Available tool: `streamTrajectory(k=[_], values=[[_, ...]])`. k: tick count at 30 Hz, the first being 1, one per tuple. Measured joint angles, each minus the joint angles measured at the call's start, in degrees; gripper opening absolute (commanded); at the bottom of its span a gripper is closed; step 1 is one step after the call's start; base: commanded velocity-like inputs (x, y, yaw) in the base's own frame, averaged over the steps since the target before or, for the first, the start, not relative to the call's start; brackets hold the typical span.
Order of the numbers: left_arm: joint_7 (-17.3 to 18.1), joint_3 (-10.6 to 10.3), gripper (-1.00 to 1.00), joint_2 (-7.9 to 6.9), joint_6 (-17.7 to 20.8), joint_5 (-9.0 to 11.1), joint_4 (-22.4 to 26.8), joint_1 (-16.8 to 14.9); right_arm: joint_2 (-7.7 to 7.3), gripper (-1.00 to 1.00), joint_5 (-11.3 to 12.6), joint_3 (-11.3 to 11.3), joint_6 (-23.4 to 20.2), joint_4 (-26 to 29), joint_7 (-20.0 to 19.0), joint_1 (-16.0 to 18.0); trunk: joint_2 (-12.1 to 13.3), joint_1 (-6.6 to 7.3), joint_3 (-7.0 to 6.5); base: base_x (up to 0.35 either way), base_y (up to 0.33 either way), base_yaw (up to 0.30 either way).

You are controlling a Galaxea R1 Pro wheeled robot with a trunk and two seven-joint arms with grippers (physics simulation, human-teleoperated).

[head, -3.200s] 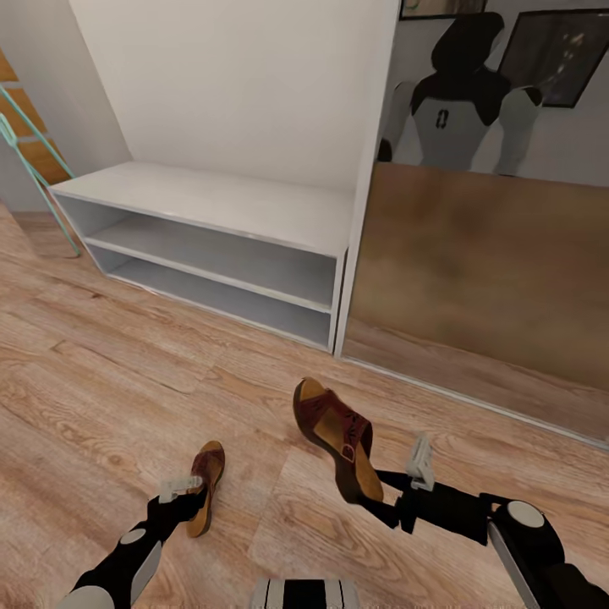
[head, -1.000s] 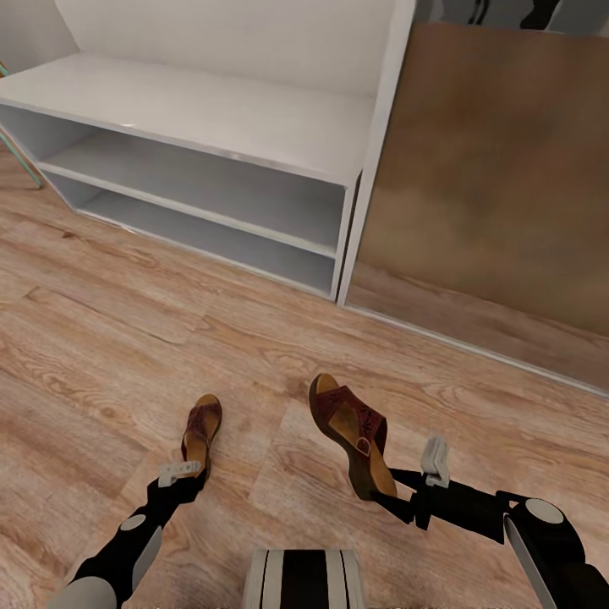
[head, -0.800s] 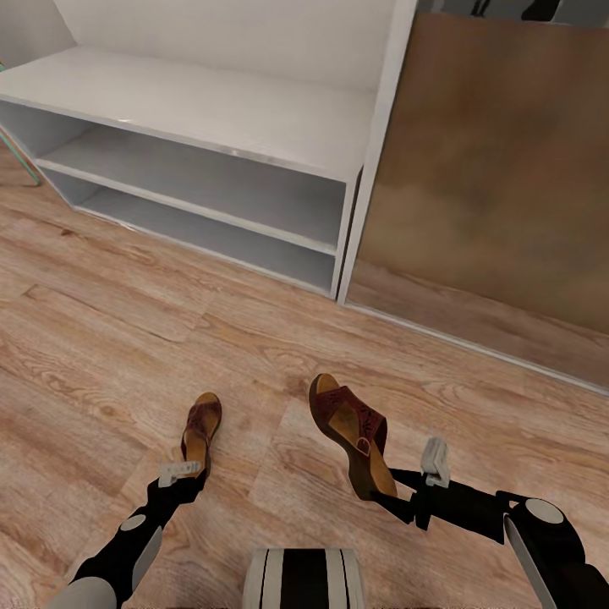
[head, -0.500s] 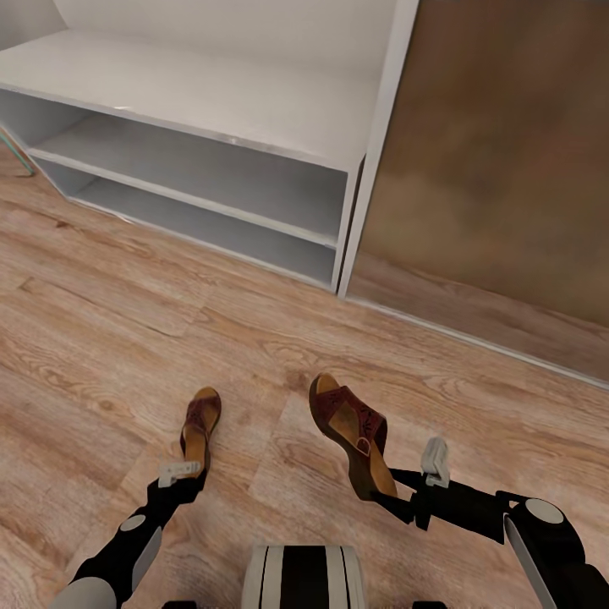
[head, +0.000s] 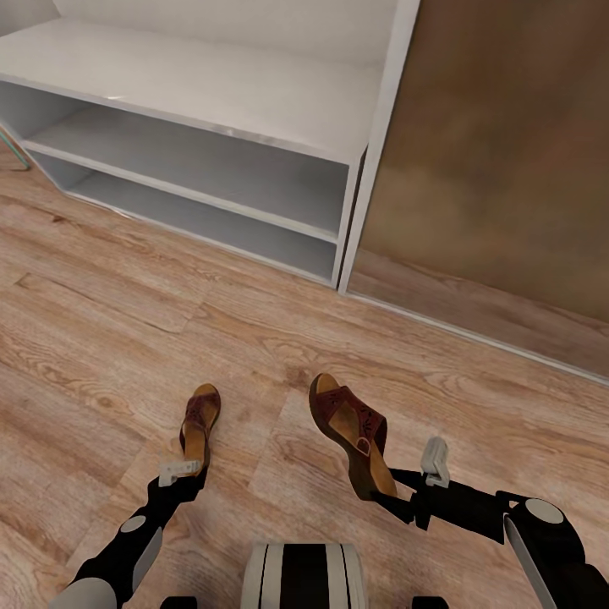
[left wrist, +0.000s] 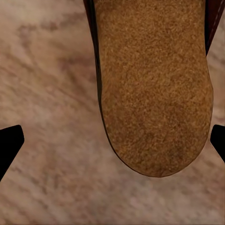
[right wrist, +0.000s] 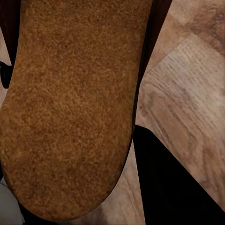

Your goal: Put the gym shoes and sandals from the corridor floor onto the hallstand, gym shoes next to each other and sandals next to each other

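Left gripper point(head: 190, 468) was open around the heel of the left sandal point(head: 200, 420), resting on the corridor floor point(head: 101, 338); right gripper point(head: 404, 486) gripped the right sandal point(head: 348, 427) at its heel, tilted on edge; hallstand point(head: 211, 110) stood ahead, both low shelves bare.

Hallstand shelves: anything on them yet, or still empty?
Empty in the part shown. The hallstand has bare top and compartments; one sandal is at the left hand, the other at the right hand.
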State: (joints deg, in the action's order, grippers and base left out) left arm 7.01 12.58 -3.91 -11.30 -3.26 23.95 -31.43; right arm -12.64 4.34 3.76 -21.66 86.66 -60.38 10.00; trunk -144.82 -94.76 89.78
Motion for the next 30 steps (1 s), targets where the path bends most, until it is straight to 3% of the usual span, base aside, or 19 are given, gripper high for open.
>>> streamTrajectory(k=[8,30], values=[[0.0,0.03,1.0,0.07,-0.04,0.0,-0.01,0.0,0.0,-1.0,-0.04,0.01,0.01,0.0,0.0,-0.01,-0.09,-0.18,1.56,0.0,0.0,-0.033],[0.0,-0.1,1.0,0.46,-1.09,0.04,0.03,0.26,0.01,-1.0,-0.06,0.08,0.0,0.0,0.0,0.0,-0.09,-0.18,1.57,0.035,0.0,-0.003]])
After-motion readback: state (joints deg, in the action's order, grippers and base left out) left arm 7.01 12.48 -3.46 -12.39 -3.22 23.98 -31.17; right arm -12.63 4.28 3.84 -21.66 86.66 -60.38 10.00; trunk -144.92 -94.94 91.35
